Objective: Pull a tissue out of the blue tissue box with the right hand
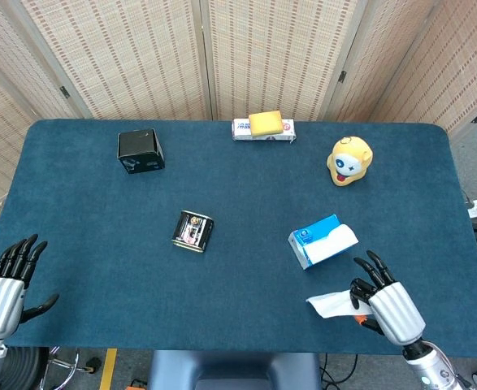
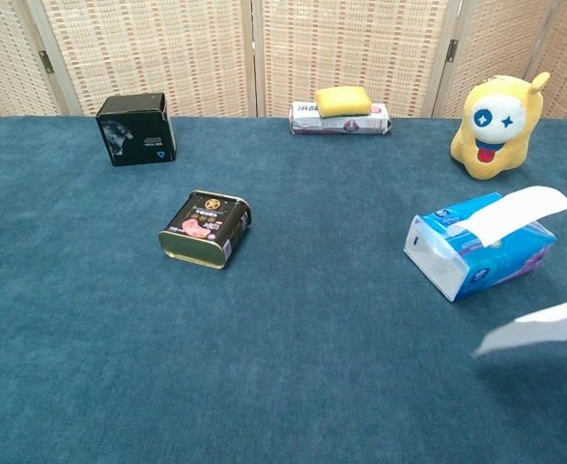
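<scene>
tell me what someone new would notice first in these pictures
Probably the loose white tissue pinched in the robot's right hand near the front edge of the dark blue table, clear of the blue tissue box, where another white sheet pokes out. Next, the bright yellow plush toy at the far right.

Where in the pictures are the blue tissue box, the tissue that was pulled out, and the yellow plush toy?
blue tissue box (image 1: 315,241): head view, on its blue top face.
pulled tissue (image 1: 329,305): head view, on the middle of the white sheet held by the right hand (image 1: 388,307).
yellow plush toy (image 2: 496,118): chest view, on its face.
</scene>
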Motion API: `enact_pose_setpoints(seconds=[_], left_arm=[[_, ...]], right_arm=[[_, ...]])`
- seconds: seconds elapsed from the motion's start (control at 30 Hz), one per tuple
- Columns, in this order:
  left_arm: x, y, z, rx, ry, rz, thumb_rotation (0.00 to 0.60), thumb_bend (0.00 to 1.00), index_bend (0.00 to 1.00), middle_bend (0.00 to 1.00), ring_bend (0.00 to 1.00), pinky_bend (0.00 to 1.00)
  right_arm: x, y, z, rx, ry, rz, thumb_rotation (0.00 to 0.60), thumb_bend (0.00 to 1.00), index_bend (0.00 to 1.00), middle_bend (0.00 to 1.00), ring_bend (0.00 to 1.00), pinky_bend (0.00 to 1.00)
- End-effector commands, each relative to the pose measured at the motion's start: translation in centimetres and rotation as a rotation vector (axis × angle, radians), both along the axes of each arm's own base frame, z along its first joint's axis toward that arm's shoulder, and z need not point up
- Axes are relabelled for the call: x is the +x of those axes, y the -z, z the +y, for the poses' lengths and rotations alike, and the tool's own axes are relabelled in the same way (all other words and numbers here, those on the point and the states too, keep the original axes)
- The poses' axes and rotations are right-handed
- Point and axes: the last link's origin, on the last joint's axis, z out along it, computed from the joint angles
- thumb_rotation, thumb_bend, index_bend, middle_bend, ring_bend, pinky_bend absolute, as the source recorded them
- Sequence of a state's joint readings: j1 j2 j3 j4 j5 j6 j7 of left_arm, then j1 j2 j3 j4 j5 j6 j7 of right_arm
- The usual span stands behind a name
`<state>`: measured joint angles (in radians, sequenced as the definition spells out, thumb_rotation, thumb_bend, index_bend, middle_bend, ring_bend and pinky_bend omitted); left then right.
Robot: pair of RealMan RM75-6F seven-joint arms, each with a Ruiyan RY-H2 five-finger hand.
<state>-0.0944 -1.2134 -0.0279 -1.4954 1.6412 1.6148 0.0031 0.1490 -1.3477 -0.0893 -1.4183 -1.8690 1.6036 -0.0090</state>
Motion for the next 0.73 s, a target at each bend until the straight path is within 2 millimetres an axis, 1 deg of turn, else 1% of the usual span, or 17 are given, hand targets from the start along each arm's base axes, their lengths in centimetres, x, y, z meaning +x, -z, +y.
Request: enact_pose_setpoints(seconds=[0.03,0.07,0.13,0.2,0.23,0.37,0.53,0.73], left_arm=[[0.0,0.0,0.1,0.002,0.000,-0.002,0.600,0.22,0.00,0.00,0.00,0.13],[0.0,0.0,0.1,0.001,-0.001,-0.003,0.600,0.22,0.00,0.00,0.00,0.13],[-0.1,0.0,0.1,-0.001,-0.003,-0.001,0.600,0.22,0.00,0.00,0.00,0.13],[-0.1,0.0,0.1,-0.002,-0.002,-0.001,0.600,0.22,0.00,0.00,0.00,0.13],[0.0,0.0,0.1,-0.002,-0.001,-0.001,0.600,0.22,0.00,0.00,0.00,0.13],[0.0,0.1,0.1,-0.002,0.000,0.001,0.600,0.22,0.00,0.00,0.00,0.13],[0.0,0.0,0.1,0.002,0.001,-0.003,0.600,0.22,0.00,0.00,0.00,0.13],[0.0,0.0,0.1,0.003,0.004,-0.004,0.600,0.22,0.00,0.00,0.00,0.13]], right_arm=[[-0.1,0.1,-0.1,-0.001,0.008,0.012,0.600,0.42,0.53,0.36,0.07,0.00],[-0.2,-0.1,-0.1,-0.006,0.013,0.017,0.600,0.38,0.42,0.29,0.04,0.00],[-0.3,-0.4,0.0,-0.013,0.030,0.027,0.600,0.30,0.15,0.12,0.00,0.00],[-0.5,-0.9,0.1,-0.014,0.056,0.043,0.600,0.25,0.04,0.04,0.00,0.00],[-0.6,-1.1,0.1,-0.016,0.064,0.048,0.600,0.22,0.01,0.01,0.00,0.00],[-0.6,-2.1,0.1,-0.041,0.082,0.059,0.600,0.19,0.00,0.00,0.00,0.00],[-0.9,-2.7,0.3,-0.052,0.117,0.097,0.600,0.13,0.00,0.00,0.00,0.00],[-0.8,-2.8,0.5,-0.050,0.125,0.099,0.600,0.13,0.00,0.00,0.00,0.00]])
